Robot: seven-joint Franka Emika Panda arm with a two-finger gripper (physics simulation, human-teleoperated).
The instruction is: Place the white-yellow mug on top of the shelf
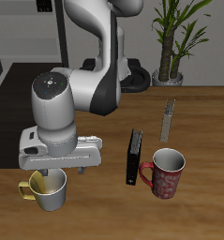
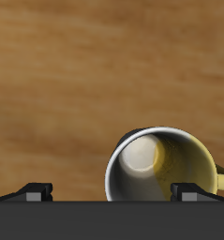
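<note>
The white-yellow mug [image 1: 50,194] stands upright near the table's front edge, its yellow handle [image 1: 25,192] pointing sideways. My gripper [image 1: 50,176] hangs straight above it, just over the rim, and is open. In the wrist view the mug's rim and yellow inside [image 2: 165,173] show close up. One fingertip [image 2: 193,192] is over the mug's opening and the other [image 2: 34,192] is outside its wall, so the gripper [image 2: 113,193] straddles one side of the rim without closing on it. The shelf is not in view in the wrist frame.
A red patterned mug [image 1: 167,173] stands beside a thin black book-like slab [image 1: 133,157] toward the table's middle. A small grey strip [image 1: 167,120] lies farther back. The arm's own body [image 1: 71,103] covers the table behind the white-yellow mug.
</note>
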